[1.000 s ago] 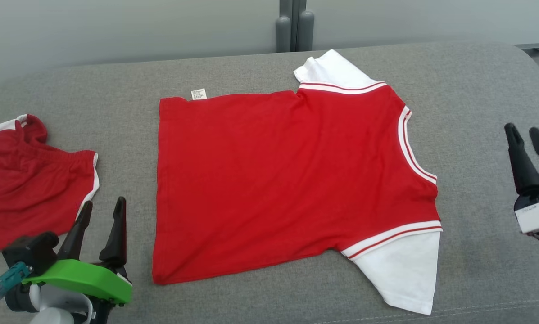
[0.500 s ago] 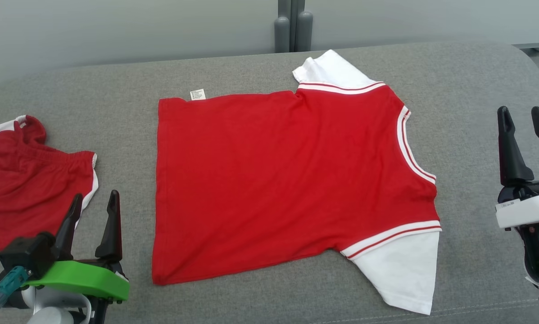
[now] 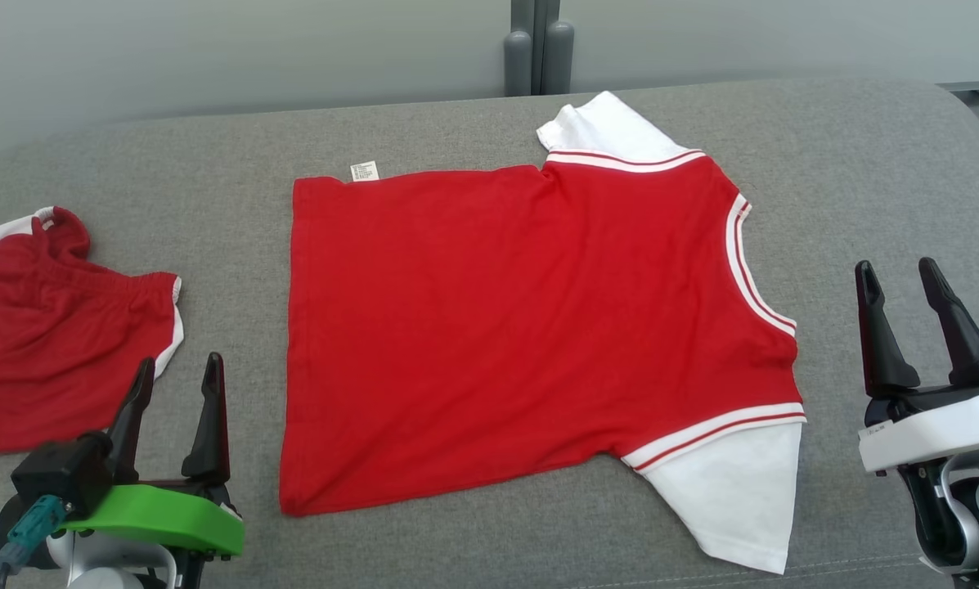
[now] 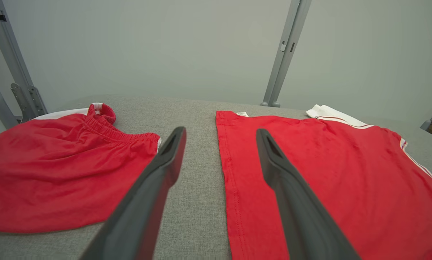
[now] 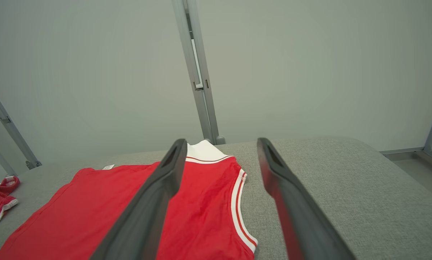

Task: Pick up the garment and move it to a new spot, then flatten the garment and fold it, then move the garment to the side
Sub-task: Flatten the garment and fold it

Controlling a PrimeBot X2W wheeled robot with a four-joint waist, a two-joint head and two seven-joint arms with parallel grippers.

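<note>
Left gripper (image 3: 180, 366), first item of mine: I am holding it at the lower left of the head view, its two dark fingers standing wide apart and gripping nothing, pointing up over the grey padded surface (image 3: 865, 164) near the strip between the red shorts (image 3: 47, 352) and the garment. Right gripper (image 3: 897, 268), second item: I am holding it at the lower right, jaws likewise spread wide and empty, hanging over bare grey fabric, apart from the garment's neckline side. Garment, a red T-shirt (image 3: 522, 327) with white sleeves: it is lying flat and spread out in the middle of the surface, hem facing my left, striped neckline facing my right. Far sleeve (image 3: 604, 123) is pointing toward the back edge; near sleeve (image 3: 734, 491) is lying close to the front edge. White label (image 3: 364, 171) is sticking out at the far hem corner. Shorts, red with white trim, are lying rumpled at the left edge, apart from the T-shirt. Grey post (image 3: 538, 49) is rising behind the surface against a pale wall (image 3: 211, 57).
</note>
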